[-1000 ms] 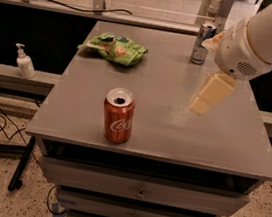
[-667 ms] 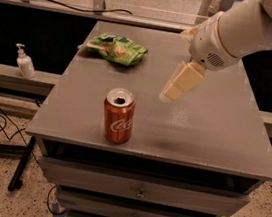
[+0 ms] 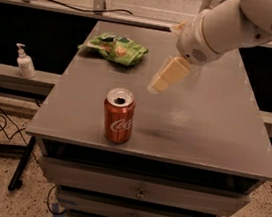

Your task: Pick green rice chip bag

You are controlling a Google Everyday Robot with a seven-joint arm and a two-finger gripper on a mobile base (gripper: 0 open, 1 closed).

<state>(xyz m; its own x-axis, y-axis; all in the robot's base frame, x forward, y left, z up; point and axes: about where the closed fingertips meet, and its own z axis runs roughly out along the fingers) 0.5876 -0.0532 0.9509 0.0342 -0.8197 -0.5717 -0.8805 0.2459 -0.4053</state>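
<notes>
The green rice chip bag (image 3: 115,48) lies flat and crumpled at the far left of the grey table top (image 3: 199,124), with white and orange-tan patches on it. My gripper (image 3: 161,82) hangs above the middle of the table on a white arm that comes in from the upper right. It is to the right of the bag and a little nearer the front, apart from it, and it holds nothing that I can see.
A red cola can (image 3: 118,115) stands upright near the table's front left edge, below and left of the gripper. A white pump bottle (image 3: 25,61) stands on a low ledge left of the table. Drawers sit under the table top. The arm covers the far right corner.
The arm and gripper have moved left across the table, from its right side towards the middle, closer to the bag. The blue-silver can at the back is now hidden behind the arm.
</notes>
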